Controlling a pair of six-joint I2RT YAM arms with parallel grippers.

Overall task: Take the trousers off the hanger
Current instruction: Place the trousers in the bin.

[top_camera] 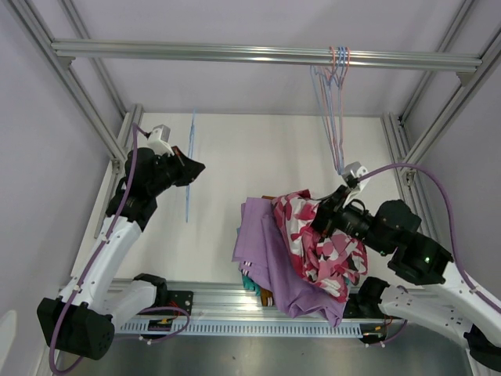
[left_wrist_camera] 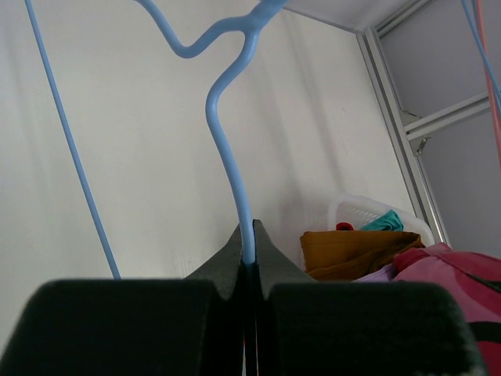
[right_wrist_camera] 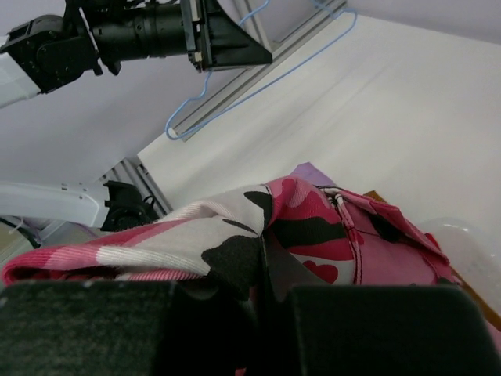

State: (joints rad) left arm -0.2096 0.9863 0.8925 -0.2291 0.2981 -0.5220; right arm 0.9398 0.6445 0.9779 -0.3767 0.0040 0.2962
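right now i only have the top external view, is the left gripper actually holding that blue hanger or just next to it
observer: Holding it. In the left wrist view the left gripper is shut on the blue hanger, on the wire below its neck bend.
operator: and the right one, got cloth or just resting on the pile
observer: Got cloth. The right wrist view shows the right gripper shut on a fold of the camouflage trousers.
operator: anything behind the pile i cant see
observer: Yes. The left wrist view shows a white tub beyond the rust-brown trousers, with teal cloth at its rim.
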